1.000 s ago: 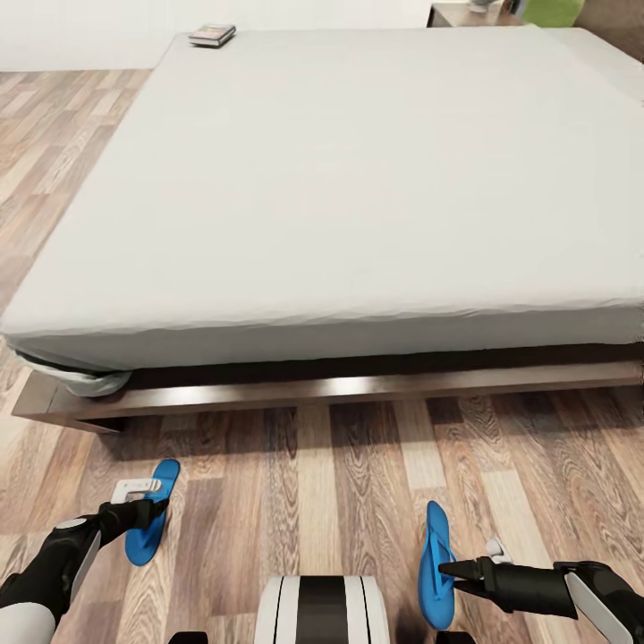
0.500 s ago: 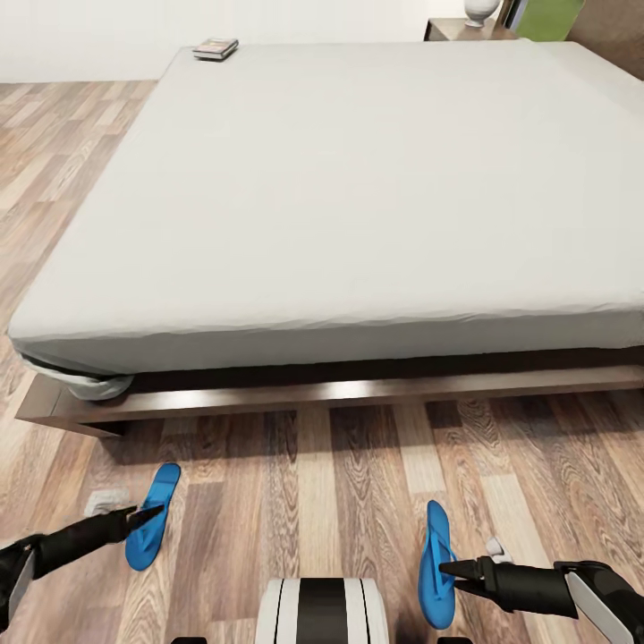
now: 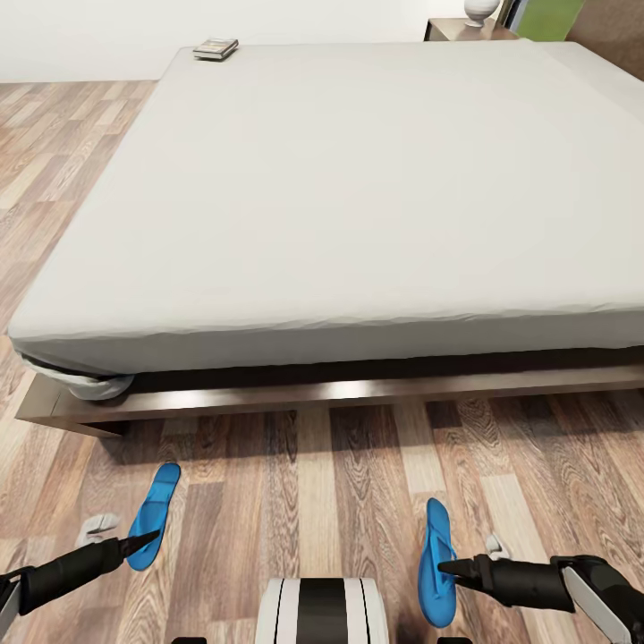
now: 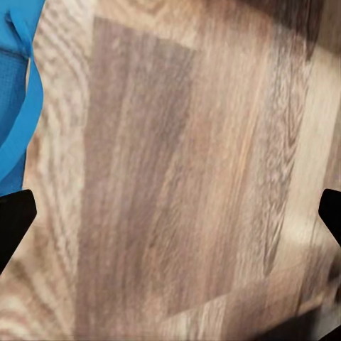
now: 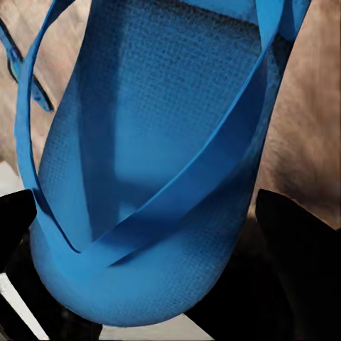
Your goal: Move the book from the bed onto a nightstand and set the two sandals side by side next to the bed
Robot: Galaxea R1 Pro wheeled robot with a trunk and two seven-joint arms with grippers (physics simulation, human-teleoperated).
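Your right gripper [image 5: 153,241] stands with jaws wide, one blue sandal [image 5: 149,156] lying between them, toe end nearest; your left gripper [image 4: 170,213] is also spread wide over bare wood-plank floor [image 4: 177,142], the other sandal [image 4: 14,92] just outside one jaw. Both flip-flops look light, thin and floppy, likely to bend, so pinch across the sole edge near the heel, not the straps. The book [image 3: 216,48] lies on the bed [image 3: 358,197], far corner.
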